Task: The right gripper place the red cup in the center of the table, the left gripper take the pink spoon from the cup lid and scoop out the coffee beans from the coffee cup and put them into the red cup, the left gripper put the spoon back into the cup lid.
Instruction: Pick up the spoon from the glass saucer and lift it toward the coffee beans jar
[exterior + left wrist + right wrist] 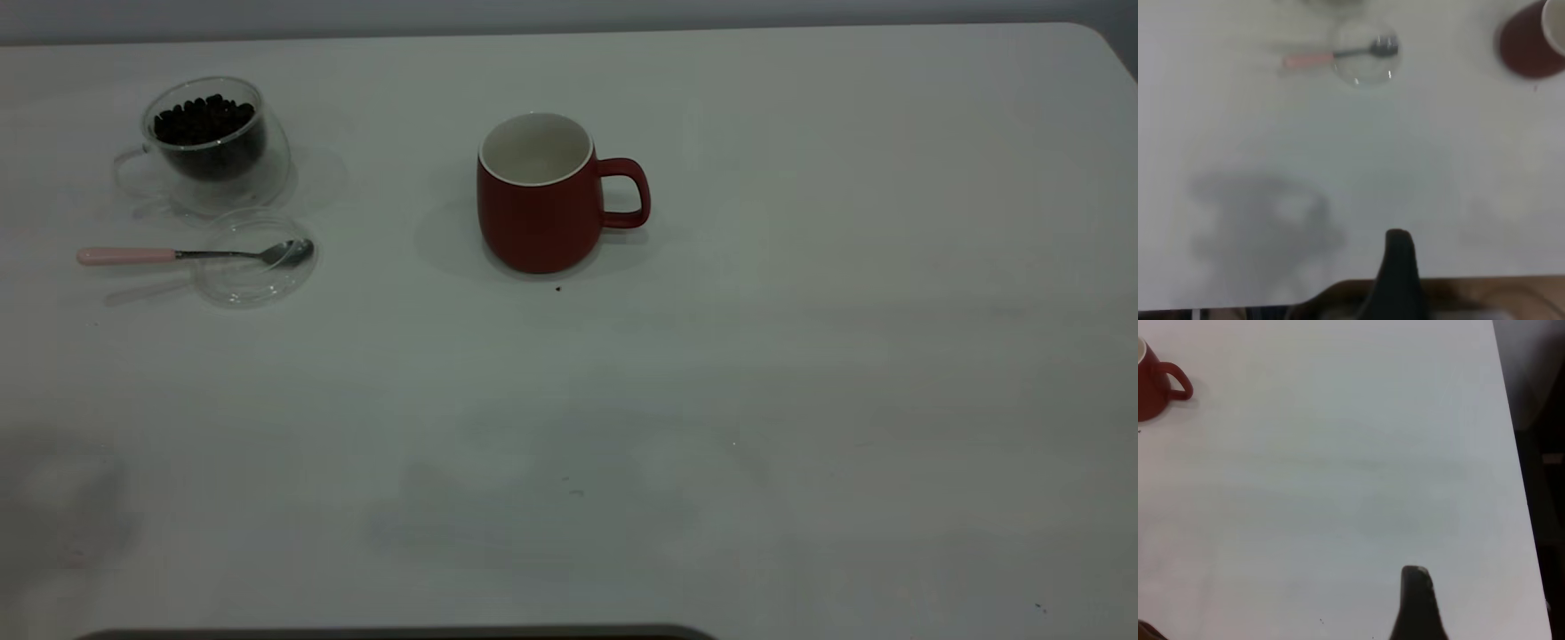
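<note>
Beans (pixel 204 121) fill the coffee cup (pixel 213 142) at upper left; pink spoon (pixel 191 255) rests on the cup lid (pixel 253 284) below. Red cup (pixel 542 196) stands upper centre on the tabletop (pixel 800 356). Left pincer (pixel 1399 250) and right pincer (pixel 1417 587) hang apart; their spread cannot be told.

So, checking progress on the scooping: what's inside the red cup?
The red cup shows only bare white interior, no coffee beans; its bottom is hidden by the near wall.

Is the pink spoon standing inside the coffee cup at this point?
No. The pink spoon lies across the cup lid, beside the coffee cup.
</note>
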You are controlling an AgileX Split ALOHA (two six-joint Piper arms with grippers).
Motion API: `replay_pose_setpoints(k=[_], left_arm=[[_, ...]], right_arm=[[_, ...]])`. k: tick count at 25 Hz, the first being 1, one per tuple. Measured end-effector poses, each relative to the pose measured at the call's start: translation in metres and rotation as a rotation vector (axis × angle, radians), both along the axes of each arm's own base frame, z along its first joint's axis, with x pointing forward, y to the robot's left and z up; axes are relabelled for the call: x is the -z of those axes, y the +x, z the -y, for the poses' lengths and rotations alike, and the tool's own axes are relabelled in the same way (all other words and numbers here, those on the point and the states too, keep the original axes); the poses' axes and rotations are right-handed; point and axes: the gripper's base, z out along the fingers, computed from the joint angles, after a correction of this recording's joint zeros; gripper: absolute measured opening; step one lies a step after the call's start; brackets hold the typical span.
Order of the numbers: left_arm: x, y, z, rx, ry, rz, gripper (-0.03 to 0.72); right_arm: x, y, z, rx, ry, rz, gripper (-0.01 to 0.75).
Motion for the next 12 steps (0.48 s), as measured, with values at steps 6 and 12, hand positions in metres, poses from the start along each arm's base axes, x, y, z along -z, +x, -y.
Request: replay_pose_setpoints(k=[6,12], left_arm=[[0.050,0.069,-0.012,0.054,-0.061,-0.176,0.719],[0.101,0.101,-0.053,0.130,-0.263,-0.150,0.719]], right_arm=[[0.000,0.000,0.000,0.000,0.000,0.000,0.581],[0.000,0.000,0.000,0.000,0.000,0.000,0.581]])
